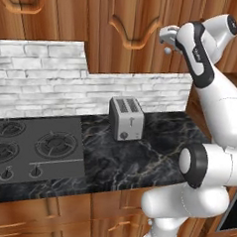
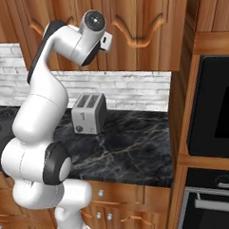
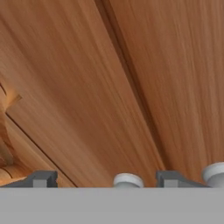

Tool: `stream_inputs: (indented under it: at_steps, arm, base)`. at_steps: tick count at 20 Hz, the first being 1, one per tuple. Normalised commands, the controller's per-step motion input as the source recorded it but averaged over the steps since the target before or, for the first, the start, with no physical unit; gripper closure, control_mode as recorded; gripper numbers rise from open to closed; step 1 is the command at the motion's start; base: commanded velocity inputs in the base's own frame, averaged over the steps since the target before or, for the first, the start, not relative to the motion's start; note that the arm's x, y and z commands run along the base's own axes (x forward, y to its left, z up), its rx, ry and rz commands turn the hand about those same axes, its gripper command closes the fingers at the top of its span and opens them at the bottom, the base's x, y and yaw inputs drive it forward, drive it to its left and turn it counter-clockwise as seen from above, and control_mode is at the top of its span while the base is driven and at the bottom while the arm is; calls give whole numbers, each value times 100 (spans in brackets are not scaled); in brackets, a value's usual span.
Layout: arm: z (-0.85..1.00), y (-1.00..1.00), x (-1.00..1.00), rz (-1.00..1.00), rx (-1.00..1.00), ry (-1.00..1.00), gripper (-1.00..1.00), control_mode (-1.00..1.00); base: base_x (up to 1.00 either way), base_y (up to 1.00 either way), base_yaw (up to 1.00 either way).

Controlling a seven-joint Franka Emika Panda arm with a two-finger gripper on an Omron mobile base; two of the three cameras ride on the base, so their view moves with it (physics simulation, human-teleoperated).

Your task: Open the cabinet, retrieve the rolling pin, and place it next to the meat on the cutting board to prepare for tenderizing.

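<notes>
Claw (image 3: 103, 180) spread wide and grasping nothing, raised hard against the cabinet (image 1: 131, 22); one of two round silver knobs (image 3: 128, 180) caught between two dark fingertips (image 3: 41, 179), the second knob (image 3: 215, 172) just beyond. Below, one silver two-slot toaster (image 1: 126, 118) upright on the black marble surface (image 1: 133, 161). Beside it, one cooktop (image 1: 29, 147) with three burners visible. Two arched doors shut, seam between them.

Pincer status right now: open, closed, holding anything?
Pincer: open, holding nothing, one round knob between its fingertips, close against the cabinet doors.
</notes>
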Motion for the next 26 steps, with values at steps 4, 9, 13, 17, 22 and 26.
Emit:
stream_inputs:
  at_steps: [4,9,13,17,22,26]
  arm:
    - [0,0,14,4,0,2,-100,-100]
    - [-1,3,3,3,0,2,-100,-100]
    - [-3,8,0,1,0,1,-100,-100]
    - [-8,10,-2,0,-1,0,-100,-100]
    - [-22,20,-22,2,-8,-9,-100,-100]
    - [-25,2,-11,0,-11,-11,-100,-100]
  base:
    - [0,0,0]
    - [0,0,0]
    - [0,0,0]
    - [0,0,0]
    - [0,0,0]
    - [0,0,0]
